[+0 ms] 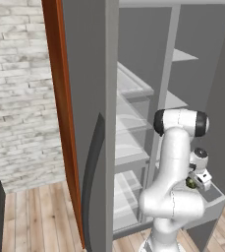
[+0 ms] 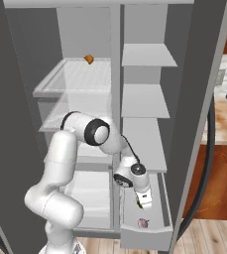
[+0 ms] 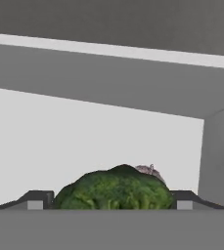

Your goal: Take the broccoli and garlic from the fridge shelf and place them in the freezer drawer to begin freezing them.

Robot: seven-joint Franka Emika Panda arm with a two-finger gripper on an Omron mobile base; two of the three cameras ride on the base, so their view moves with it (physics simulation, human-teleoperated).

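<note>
Broccoli [image 3: 114, 189] lying crosswise, clamped between gripper [image 3: 108, 200] fingers over freezer drawer [image 2: 157, 231].

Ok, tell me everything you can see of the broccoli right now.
The broccoli is a small, lumpy, dark green floret with a bumpy crown. In the hand view it sits between the gripper fingers, which stand wide on either side of it; whether they press on it cannot be told. It hangs above the pale floor of the open freezer drawer, and a pinkish lump peeks out just behind it. In the left base view it is a dark green speck at the hand.
</note>
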